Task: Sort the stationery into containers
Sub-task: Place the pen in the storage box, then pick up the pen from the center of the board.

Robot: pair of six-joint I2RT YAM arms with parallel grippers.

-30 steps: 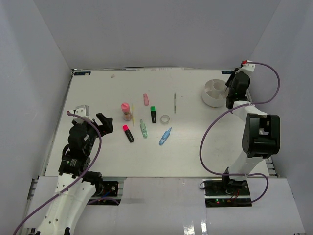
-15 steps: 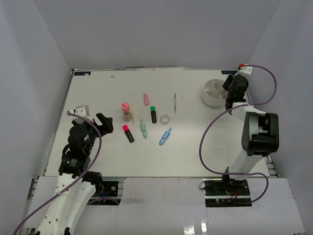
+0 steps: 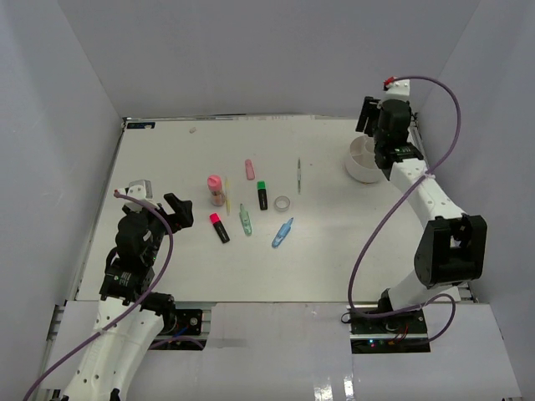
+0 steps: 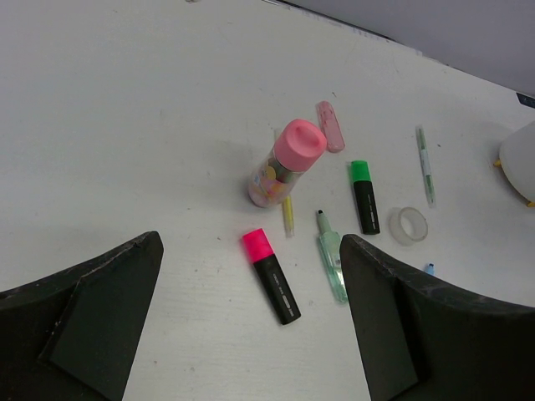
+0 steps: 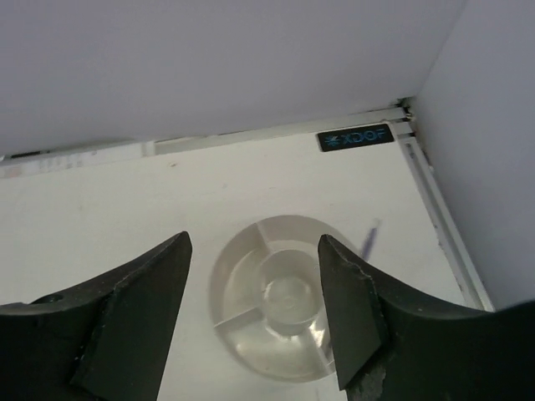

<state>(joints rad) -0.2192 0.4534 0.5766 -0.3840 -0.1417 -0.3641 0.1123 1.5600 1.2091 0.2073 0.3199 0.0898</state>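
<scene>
Left claw (image 3: 159,197) hangs wide and empty. The pink highlighter (image 4: 272,276) lies on the tabletop (image 3: 334,251) just ahead of it, centred between the jaws, its long axis slanted and the cap end farther out. Right claw (image 5: 253,251) stands parted, holding nothing, directly above the tub (image 3: 361,174) and well apart from the highlighter. The left arm looks nearer, though it likely needs a wrist turn to square its jaws across the barrel.

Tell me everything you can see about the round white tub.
The white tub is low, round, plastic-looking, with dividers running from a central cup to form compartments. It sits upright on the table, far right, near the corner. The right-hand compartment holds a slim purple pen; the open right gripper hangs above without touching.
</scene>
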